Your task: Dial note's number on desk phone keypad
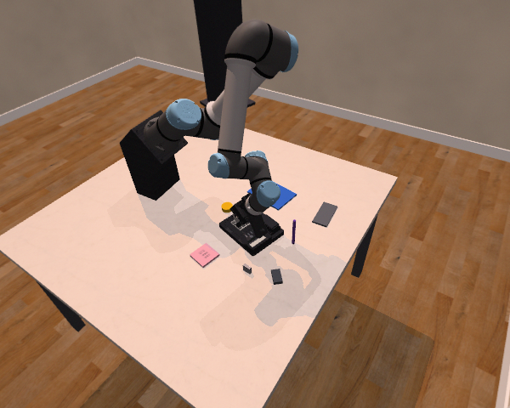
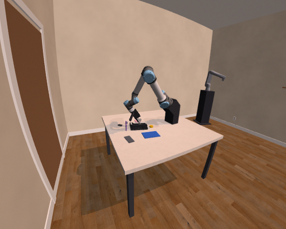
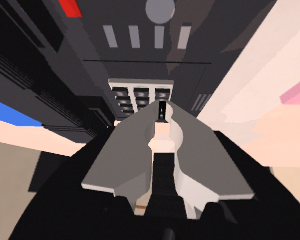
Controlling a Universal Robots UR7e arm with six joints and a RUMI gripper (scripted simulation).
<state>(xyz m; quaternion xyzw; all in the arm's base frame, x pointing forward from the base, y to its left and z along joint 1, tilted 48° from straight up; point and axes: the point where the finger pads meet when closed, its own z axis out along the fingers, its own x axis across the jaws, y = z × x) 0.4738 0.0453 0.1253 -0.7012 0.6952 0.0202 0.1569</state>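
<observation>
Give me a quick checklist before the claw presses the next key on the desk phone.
1. Claw shut, nothing between its fingers: ok.
2. Tip over the keypad: ok.
3. Which key lies under the tip: cannot tell.
4. Digits on the pink note readable: not ok, too small.
5. Handset in its cradle on the desk phone: cannot tell, arm covers it.
6. Purple pen apart from the phone: ok.

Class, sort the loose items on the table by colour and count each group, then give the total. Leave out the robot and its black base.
Black: 3 (desk phone, two small blocks)
Pink: 1 (note)
Blue: 1 (pad)
Grey: 1 (slab)
Purple: 1 (pen)
Orange: 1 (disc)
Total: 8
</observation>
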